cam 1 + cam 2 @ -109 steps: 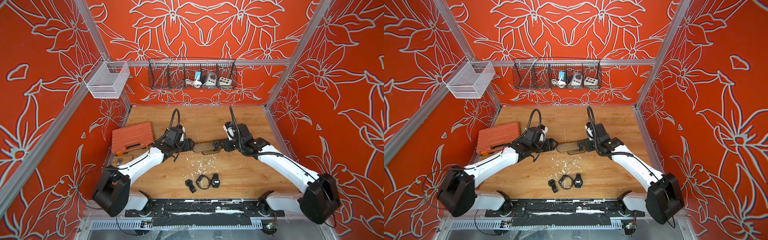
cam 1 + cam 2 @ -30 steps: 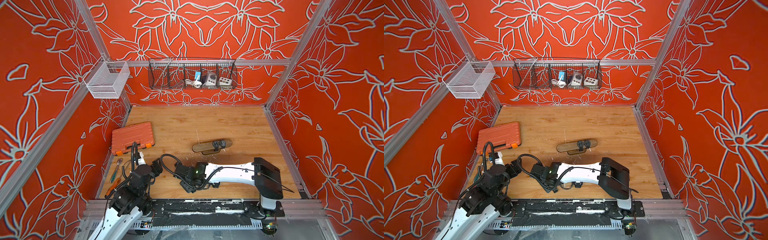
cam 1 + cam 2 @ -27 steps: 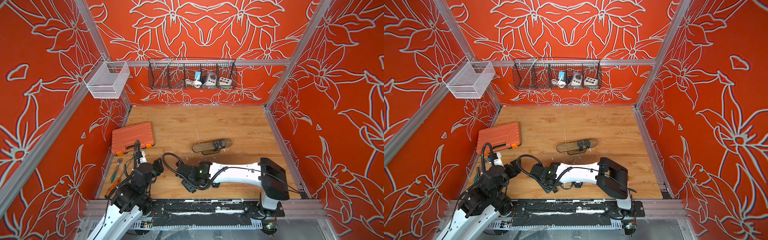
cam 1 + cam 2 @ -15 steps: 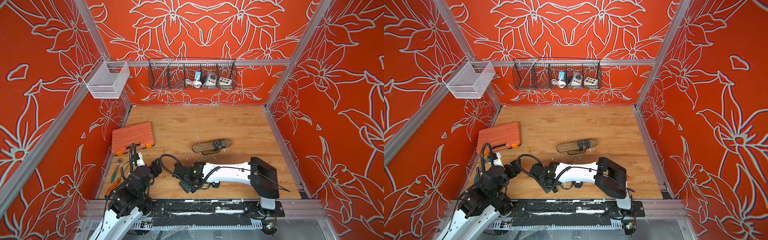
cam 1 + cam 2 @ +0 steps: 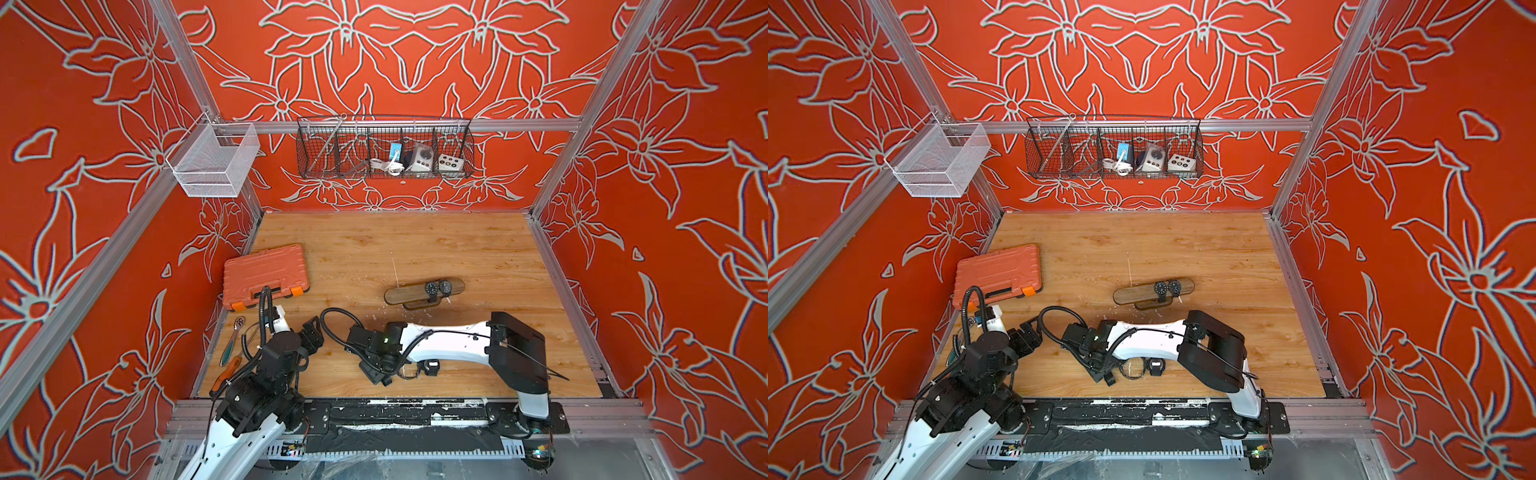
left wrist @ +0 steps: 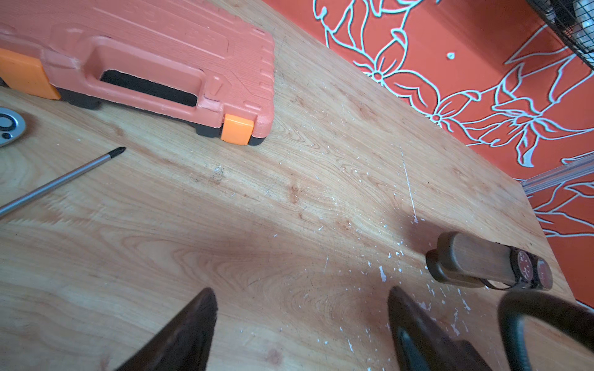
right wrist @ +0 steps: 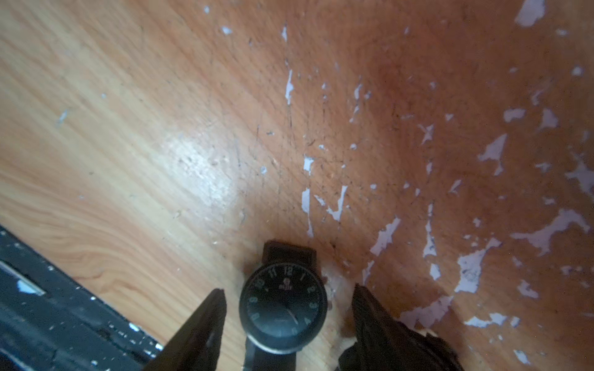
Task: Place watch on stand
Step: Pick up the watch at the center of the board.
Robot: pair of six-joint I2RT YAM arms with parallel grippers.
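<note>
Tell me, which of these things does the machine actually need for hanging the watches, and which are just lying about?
For the job: black watch on the table; wooden stand, already carrying two watches; another watch nearby.
Just lying about: orange tool case, ratchet wrench, screwdriver, black wire basket of gadgets, white mesh basket.

**How our cameras sit**

From high at the front, we look down on the whole bench [image 5: 374,237] in both top views, which share nearly everything. Our left wrist camera looks low across it toward the stand [image 6: 475,260]; the right sits close above a watch [image 7: 283,305].
</note>
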